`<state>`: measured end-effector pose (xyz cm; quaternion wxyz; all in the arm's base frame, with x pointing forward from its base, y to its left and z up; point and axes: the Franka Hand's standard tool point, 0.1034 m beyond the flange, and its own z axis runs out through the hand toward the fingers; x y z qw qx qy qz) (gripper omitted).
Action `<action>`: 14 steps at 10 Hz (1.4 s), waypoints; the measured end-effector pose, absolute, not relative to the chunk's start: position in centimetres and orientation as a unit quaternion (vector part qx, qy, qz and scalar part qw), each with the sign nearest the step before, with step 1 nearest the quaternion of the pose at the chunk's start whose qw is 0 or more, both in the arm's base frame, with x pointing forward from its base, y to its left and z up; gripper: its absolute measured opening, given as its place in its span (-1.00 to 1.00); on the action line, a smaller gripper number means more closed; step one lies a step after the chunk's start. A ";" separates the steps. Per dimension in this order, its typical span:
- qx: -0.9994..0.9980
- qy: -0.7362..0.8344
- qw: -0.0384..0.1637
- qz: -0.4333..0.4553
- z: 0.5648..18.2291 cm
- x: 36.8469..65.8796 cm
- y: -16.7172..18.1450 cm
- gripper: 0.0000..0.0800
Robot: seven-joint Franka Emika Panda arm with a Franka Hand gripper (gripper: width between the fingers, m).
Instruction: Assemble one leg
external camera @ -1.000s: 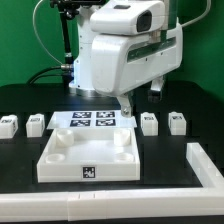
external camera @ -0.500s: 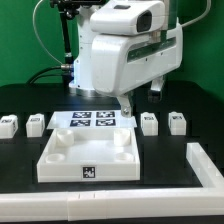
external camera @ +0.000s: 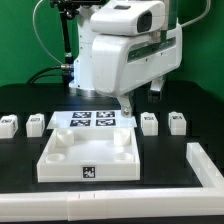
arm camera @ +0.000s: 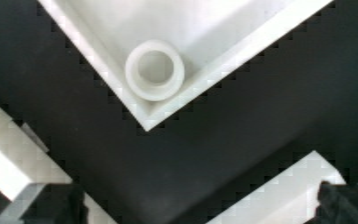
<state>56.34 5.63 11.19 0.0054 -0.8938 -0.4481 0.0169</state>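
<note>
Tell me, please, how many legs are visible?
4: the far-left leg and near-left leg on the exterior view's left of the marker board, the near-right leg and far-right leg on its right. Others may be hidden.

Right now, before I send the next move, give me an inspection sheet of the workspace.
Surface: black table.
Job's things: legs, four in a row, two on each side of the marker board; none held.
Clutter: white tabletop, a corner socket in the wrist view; white L-shaped rail at the exterior view's right.
Grippers: tool open, nothing between its fingers.
Cables: black cables behind the arm.
Surroundings: green backdrop.
</note>
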 end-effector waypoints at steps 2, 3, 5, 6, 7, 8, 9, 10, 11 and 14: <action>-0.868 -0.497 0.002 0.010 10.6 54.8 5.4 0.63; -0.821 -0.571 0.000 0.008 9.8 51.7 4.7 0.63; -0.739 -0.674 0.002 0.005 7.4 46.5 1.7 0.63; -0.679 -0.734 0.006 0.006 5.9 44.4 -0.3 0.63; -0.640 -0.768 0.018 0.010 4.1 42.9 -2.0 0.63; -0.634 -0.772 0.029 0.012 2.5 42.1 -2.9 0.63; -0.652 -0.757 0.038 0.017 1.4 41.5 -2.9 0.63; -0.659 -0.750 0.042 0.019 0.9 41.5 -3.0 0.63; -0.674 -0.738 0.043 0.020 0.7 42.0 -3.1 0.63; -0.697 -0.715 0.045 0.025 1.1 43.1 -2.8 0.59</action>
